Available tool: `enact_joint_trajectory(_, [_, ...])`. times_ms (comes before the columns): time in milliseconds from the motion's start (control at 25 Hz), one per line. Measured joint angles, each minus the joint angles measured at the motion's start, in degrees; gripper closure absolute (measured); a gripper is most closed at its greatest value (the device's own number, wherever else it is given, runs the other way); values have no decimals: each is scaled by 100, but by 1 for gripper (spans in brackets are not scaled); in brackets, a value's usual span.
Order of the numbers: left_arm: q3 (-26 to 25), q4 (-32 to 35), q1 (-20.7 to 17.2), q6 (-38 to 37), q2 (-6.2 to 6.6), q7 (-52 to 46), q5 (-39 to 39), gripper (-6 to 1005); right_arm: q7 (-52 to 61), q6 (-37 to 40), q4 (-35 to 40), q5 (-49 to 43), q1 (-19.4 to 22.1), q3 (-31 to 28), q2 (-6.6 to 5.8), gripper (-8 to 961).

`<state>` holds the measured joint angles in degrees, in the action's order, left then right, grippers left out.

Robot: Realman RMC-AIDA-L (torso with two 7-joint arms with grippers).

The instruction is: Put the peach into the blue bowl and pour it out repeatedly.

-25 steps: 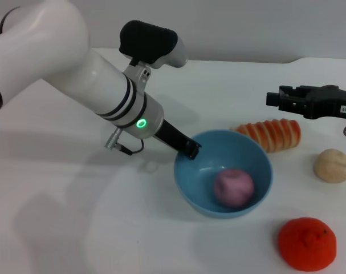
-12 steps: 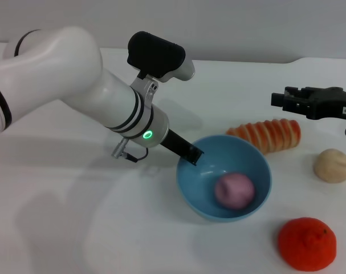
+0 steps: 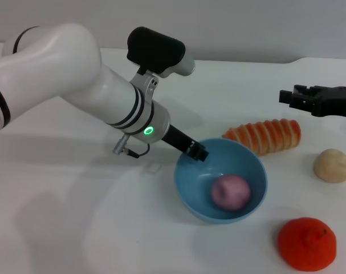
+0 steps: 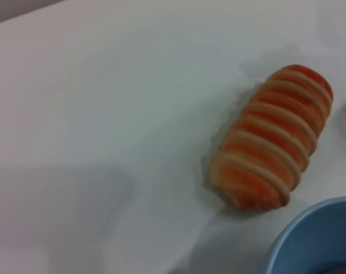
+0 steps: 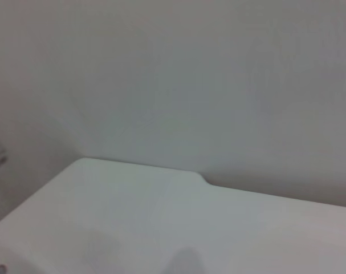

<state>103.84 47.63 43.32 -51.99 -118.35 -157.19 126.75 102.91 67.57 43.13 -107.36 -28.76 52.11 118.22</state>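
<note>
I observe the peach (image 3: 231,192), a smooth matte pink-mauve ball, resting inside the blue bowl (image 3: 252,171), right of its centre. The bowl is round, deep, plain light-blue plastic, on the white table (image 3: 76,217). My left gripper (image 3: 196,152) is just opening at the bowl's far-left rim. My right gripper (image 3: 289,95) hovers well apart at the far right; I cannot tell its state. A striped orange bread roll (image 3: 267,136) lies just behind the bowl, a beige lump (image 3: 333,165) and an orange-red bumpy fruit (image 3: 306,244) to its right.
</note>
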Motion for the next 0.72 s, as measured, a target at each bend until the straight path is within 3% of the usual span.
enact_joint_trajectory(120, [-3,191,-63,89,0,27,-2,872,0,-181,-6,10,49,-10,0,433])
enact_joint_trajectory(200, [-19,494,-194,198,20,34,11,643,0,-235,-6,17,73,-55,4,419])
enact_joint_trajectory(480, [-429,893,-463,595,38,244,57,398,-707,-311,-261,483,191,-418,32,372])
enact_joint_trajectory(640, [-424,903,-765,1740,10,503,14,253,-2015,-343,-726,1591,301,-436,45,345])
enact_joint_trajectory(680, [-424,903,-765,1740,10,503,14,217,-2606,-359,-970,2047,311,-438,48,338])
enact_joint_trajectory(720, [-100,857,-1057,2981,-16,471,-32,181,-3097,-367,-1188,2424,315,-439,52,338])
